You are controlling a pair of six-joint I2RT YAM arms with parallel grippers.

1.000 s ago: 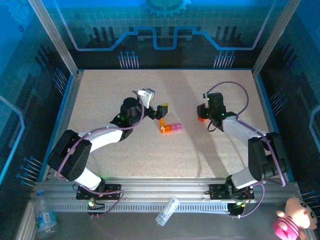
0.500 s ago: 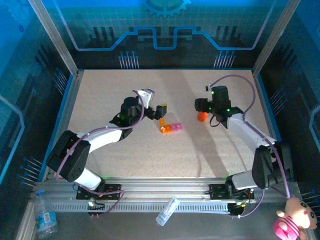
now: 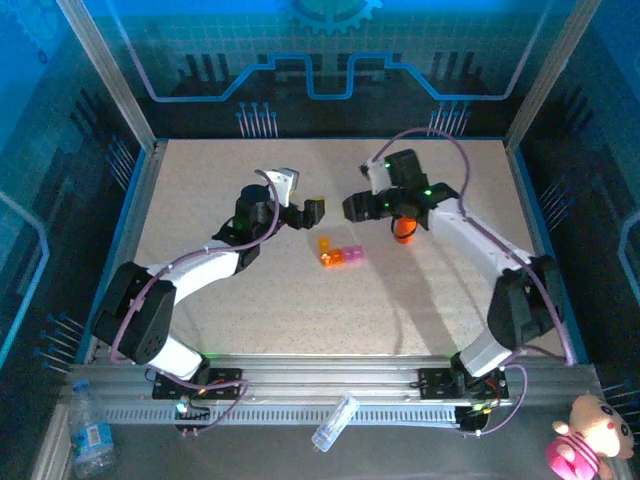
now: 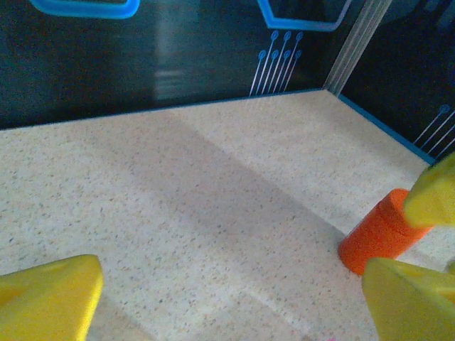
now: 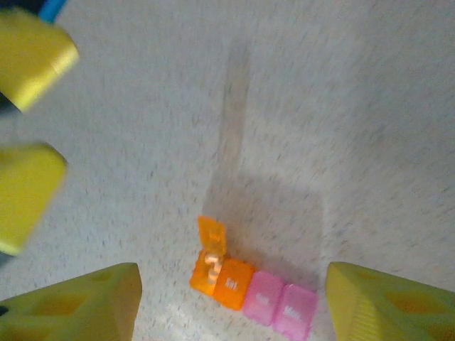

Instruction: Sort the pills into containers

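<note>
Lying near the middle of a speckled beige table [image 3: 230,300], the containers [image 3: 340,255] are seen as a short orange-and-pink strip with one orange lid raised. The table is enclosed by dark, blue-lit panels [image 3: 330,60] printed with circuit lines and framed by aluminium posts [image 3: 105,70]. An orange bottle [image 3: 403,233] is stood upright near the strip, to its right. The left gripper [image 3: 300,195] is spread wide and empty beside the strip. The right gripper [image 3: 352,207] is likewise parted, with nothing grasped.
</note>
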